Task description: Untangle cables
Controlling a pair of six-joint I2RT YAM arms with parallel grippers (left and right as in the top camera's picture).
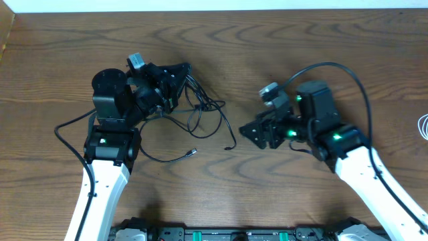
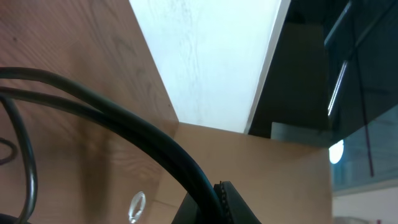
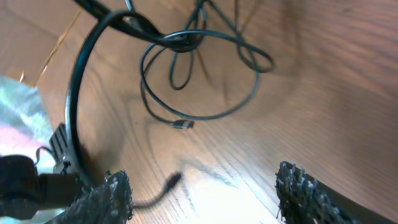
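Fingers of the right gripper stand apart and empty, with the black cables hanging just ahead of them. The left gripper is closed against the same cables; whether it pinches one is hidden. A white cord, cut off by the frame edge, lies well behind the right fingers.

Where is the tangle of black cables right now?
In the overhead view, the cables hang in the air left of centre, just beside the left gripper, with the right gripper across a gap to their right.
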